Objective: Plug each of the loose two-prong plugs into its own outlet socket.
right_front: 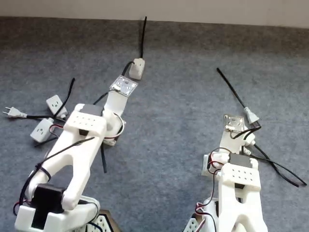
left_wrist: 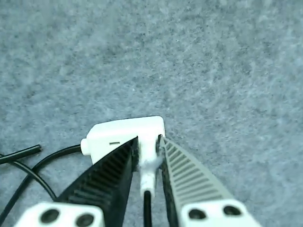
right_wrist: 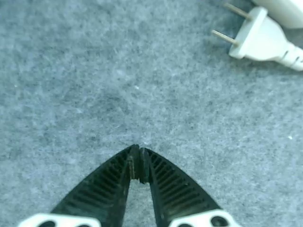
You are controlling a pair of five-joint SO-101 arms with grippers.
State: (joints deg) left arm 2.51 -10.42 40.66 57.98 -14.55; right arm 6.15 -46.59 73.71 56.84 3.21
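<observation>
Left of centre on the surface: left arm (right_front: 79, 145) is stretched out from the near-left corner, wrist low, pointing at the white outlet socket (right_front: 137, 68) lying there. A black cord runs off from the socket to the left. Left pincer (left_wrist: 147, 142) is clamped on a white plug (left_wrist: 147, 168), with the black finger on one side and the grey finger on the other, both tight on the plug body. The plug's front butts against the socket face. Prongs are hidden, so can't tell how deep it sits. The plug's black cord runs back under the pincer. Right arm (right_front: 239, 193) is folded up near-right, wrist tipped down at the surface. Right pincer (right_wrist: 140, 163) has its tips together, holding nothing, just above bare grey felt. Second plug (right_wrist: 260, 35) lies just beyond and to the right of it, white, flat on the surface, both prongs bare, its cord trailing off right. Left side of the surface: third plug (right_front: 14, 113) lies loose with its prongs pointing left, and two loose sockets (right_front: 55, 103) (right_front: 41, 129) sit just right of it, on black cords.
</observation>
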